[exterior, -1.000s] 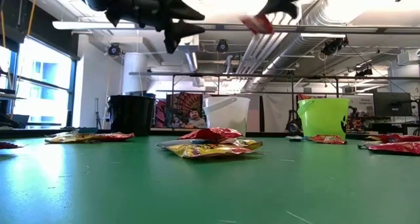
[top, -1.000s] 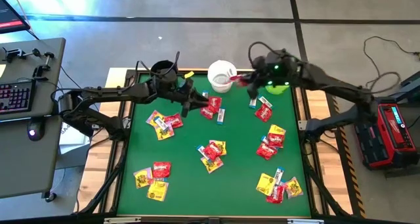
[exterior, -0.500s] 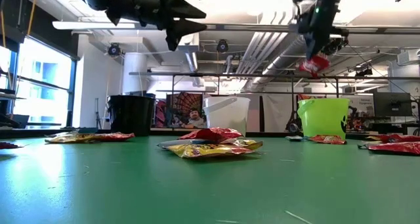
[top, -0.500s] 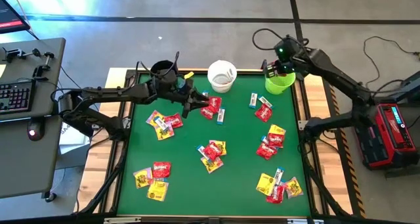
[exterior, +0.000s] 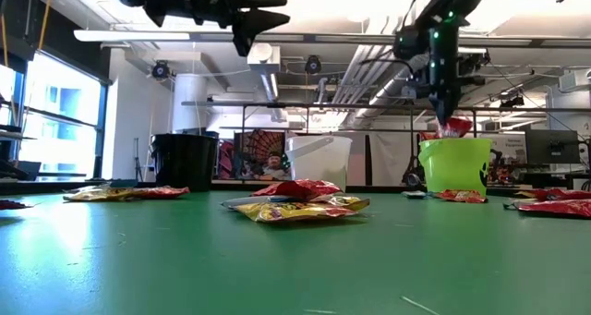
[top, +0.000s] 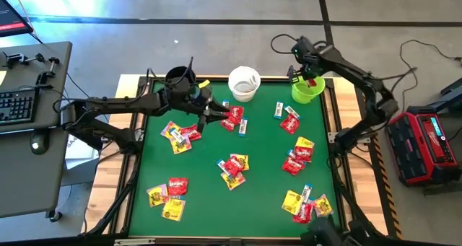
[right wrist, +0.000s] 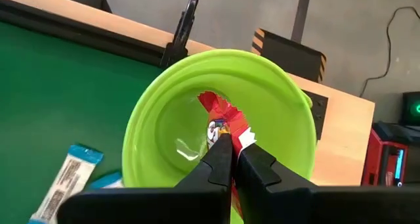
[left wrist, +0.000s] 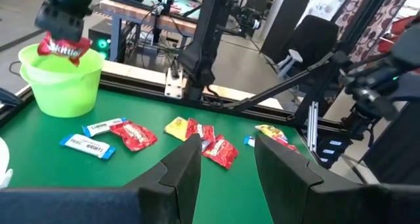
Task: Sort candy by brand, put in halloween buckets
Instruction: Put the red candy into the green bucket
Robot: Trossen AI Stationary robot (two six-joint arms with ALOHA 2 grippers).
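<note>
Having swung across from the white bucket (top: 244,83), my right gripper (right wrist: 229,159) pinches a red candy packet (right wrist: 220,122) over the lime green bucket (right wrist: 289,106), ready to drop; my left gripper (left wrist: 226,159) hovers part-open, empty.

— What sort of place is this?
— A robotics lab: bare ceiling ducts (exterior: 517,19), a concrete floor (top: 216,51), a desk with a keyboard (top: 16,105) beyond the green table's (top: 209,195) left edge
— Anything else?
— A red power unit (top: 422,148) beyond the right edge
</note>
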